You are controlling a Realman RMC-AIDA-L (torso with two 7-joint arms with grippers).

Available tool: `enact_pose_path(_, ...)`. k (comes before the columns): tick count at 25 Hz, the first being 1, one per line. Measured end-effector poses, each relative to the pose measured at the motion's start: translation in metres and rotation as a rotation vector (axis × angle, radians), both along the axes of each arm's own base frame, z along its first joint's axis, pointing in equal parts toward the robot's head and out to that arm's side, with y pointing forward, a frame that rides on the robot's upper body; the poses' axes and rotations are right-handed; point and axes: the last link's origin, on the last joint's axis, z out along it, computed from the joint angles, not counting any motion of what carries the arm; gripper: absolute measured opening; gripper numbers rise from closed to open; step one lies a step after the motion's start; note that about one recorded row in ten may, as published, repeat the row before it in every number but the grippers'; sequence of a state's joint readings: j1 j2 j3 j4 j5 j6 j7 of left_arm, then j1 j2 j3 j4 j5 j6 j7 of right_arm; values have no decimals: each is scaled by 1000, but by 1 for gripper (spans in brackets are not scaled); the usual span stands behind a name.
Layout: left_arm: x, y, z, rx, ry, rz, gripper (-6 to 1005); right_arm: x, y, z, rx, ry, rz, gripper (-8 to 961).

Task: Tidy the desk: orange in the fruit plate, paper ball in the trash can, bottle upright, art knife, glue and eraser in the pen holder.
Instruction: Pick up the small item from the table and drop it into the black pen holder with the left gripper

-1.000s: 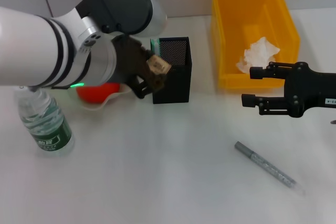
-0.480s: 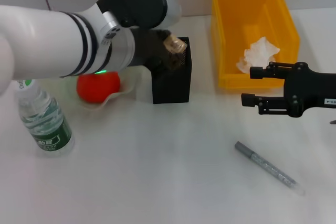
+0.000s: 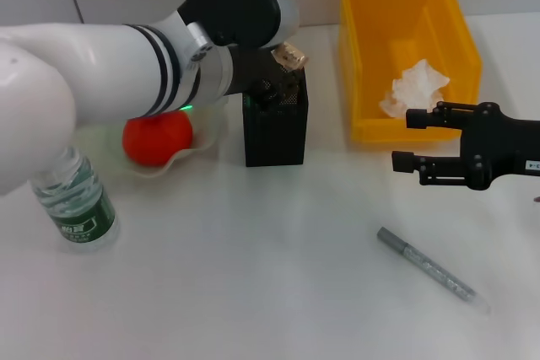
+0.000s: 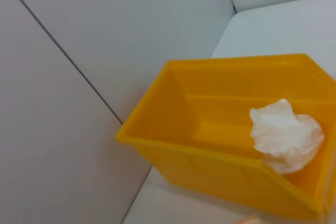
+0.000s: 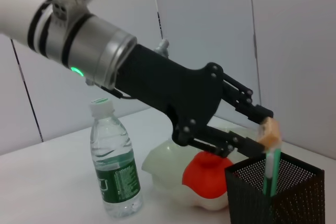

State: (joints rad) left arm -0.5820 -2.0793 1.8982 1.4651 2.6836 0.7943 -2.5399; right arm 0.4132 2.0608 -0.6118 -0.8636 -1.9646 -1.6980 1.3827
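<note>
Pinching the eraser (image 3: pixel 289 56) over the pen holder (image 3: pixel 276 128), the left gripper (image 3: pixel 278 69) tilts its long axis.

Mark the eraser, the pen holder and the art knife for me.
Small tan eraser (image 3: pixel 290 56), head view, its top face.
Black mesh pen holder (image 3: pixel 276 134), head view, front wall.
Slim grey art knife (image 3: pixel 429 271), head view, mid-shaft, lying on the desk.

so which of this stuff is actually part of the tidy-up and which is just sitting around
Part of the job:
- eraser in the left tool, over the pen holder
- orange in the fruit plate
- paper ball in the trash can
- bottle, upright
- art knife on the desk

Just there:
- right tool, open and empty, beside the trash can
</note>
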Motion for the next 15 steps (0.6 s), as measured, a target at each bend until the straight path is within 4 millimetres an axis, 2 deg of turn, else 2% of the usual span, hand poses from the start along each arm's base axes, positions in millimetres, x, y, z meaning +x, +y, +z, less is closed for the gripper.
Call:
enact_pose_path(8, -15, 15, -12, 24, -9, 17, 441, 1, 0, 1, 3, 1, -6, 757)
enact_pose_path(15, -22, 19, -15, 33, -5, 27, 441, 2, 0, 2, 8, 3, -10, 757)
